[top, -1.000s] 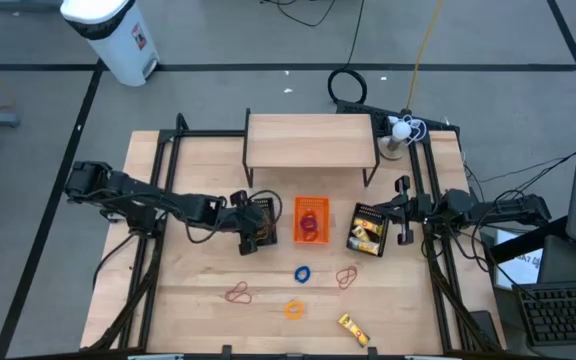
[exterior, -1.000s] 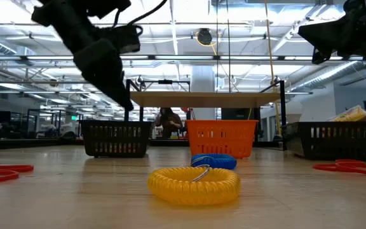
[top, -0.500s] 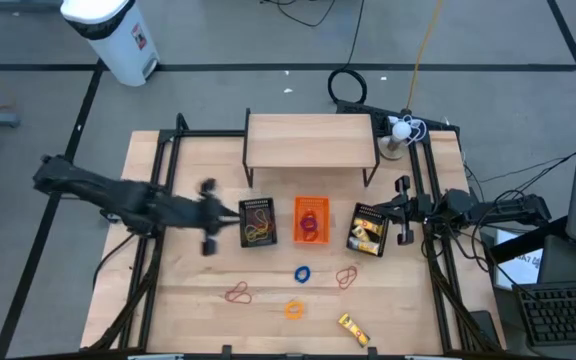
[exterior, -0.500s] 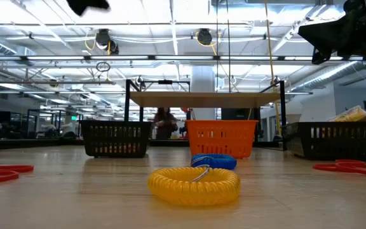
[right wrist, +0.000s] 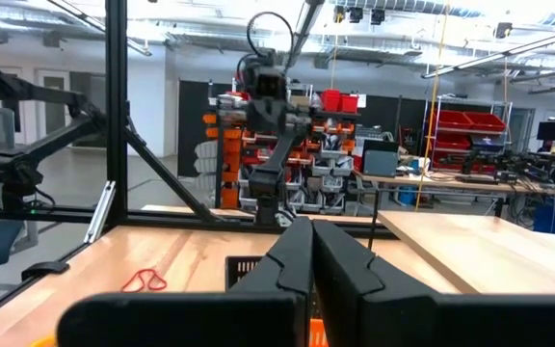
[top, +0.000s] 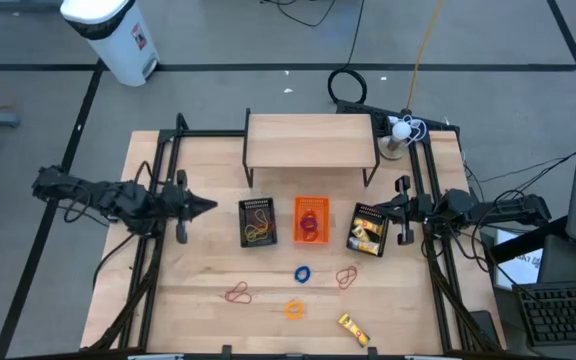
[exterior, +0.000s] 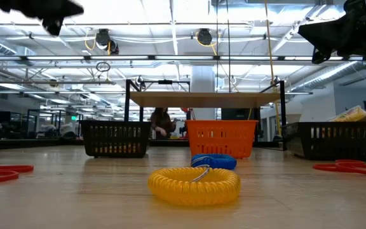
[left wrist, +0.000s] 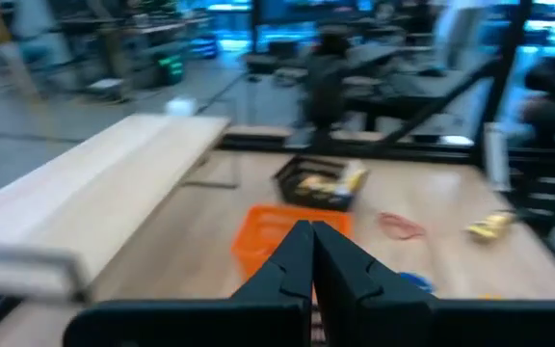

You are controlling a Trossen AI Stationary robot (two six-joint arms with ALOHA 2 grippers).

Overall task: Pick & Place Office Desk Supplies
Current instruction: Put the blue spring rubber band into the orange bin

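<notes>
Two grippers: both carry nothing, and each has its fingers pressed together.
Left gripper (top: 206, 206): left of centre in the high view, over bare table, well apart from the loose supplies.
Right gripper (top: 375, 207): right of centre, waiting at the edge of the right black tray (top: 370, 231).
Trays: left black tray (top: 258, 222) holds thin bands; orange tray (top: 311, 220) holds red pieces; the right black tray holds yellow pieces.
Supplies left on the table: blue coil ring (top: 302, 273) just below the orange tray; orange coil ring (top: 295, 309) below it; red bands (top: 239, 293) at lower left; tan-red bands (top: 346, 276) at lower right; yellow oblong piece (top: 354, 328) near the bottom edge.
Looks: the low view shows the orange ring (exterior: 194, 184) as a springy ribbed coil, the blue one (exterior: 213, 161) just behind it.
Handling, judged: all light. The bands are limp, lie flat and are likely hard to pinch, so take them where strands cross. The coils are soft and will squash, so grip across one side of the loop. The yellow piece looks firmer; grip across its narrow width.
</notes>
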